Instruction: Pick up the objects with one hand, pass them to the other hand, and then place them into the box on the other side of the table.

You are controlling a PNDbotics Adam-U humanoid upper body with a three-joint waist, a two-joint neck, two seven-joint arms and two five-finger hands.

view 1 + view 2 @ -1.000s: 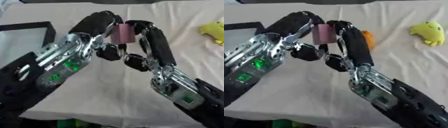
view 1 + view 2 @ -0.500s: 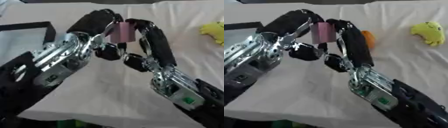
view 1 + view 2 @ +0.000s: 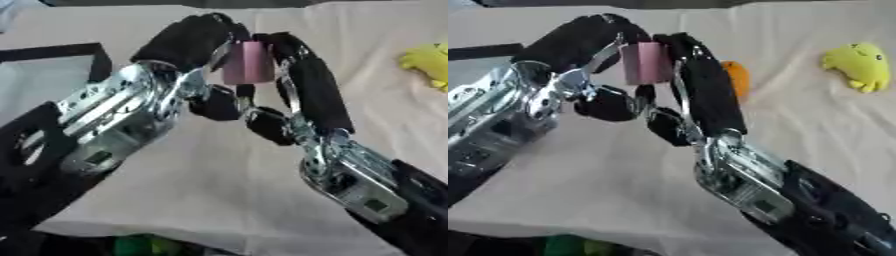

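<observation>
At the far left we see a black-rimmed box (image 3: 52, 75), cut off by the picture's edge and partly hidden behind our left forearm; its floor looks pale, and we cannot make out anything inside it. Our left hand (image 3: 188, 42) rises from the lower left, its dark fingers curled over the top and left side of a pink block (image 3: 248, 62); the block hangs above the cloth-covered table (image 3: 201, 190), in the middle of the upper part of the view, between our two hands. The block is held level, its long axis running side to side, its broad face turned toward us; its upper edge and left side are covered by fingers, so we cannot tell its full outline. Our right hand (image 3: 702, 87) comes up from the lower right and closes on the block's right side, fingers curled round it, thumb tucked beneath; both hands are clamped on the same block at once. Just behind our right hand an orange thing (image 3: 737, 80) lies on the cloth, half hidden by the fingers, its shape unclear. Farther right a yellow toy (image 3: 857, 65) rests on the table, well apart from the hands; in the left eye view the frame's edge cuts it off.
</observation>
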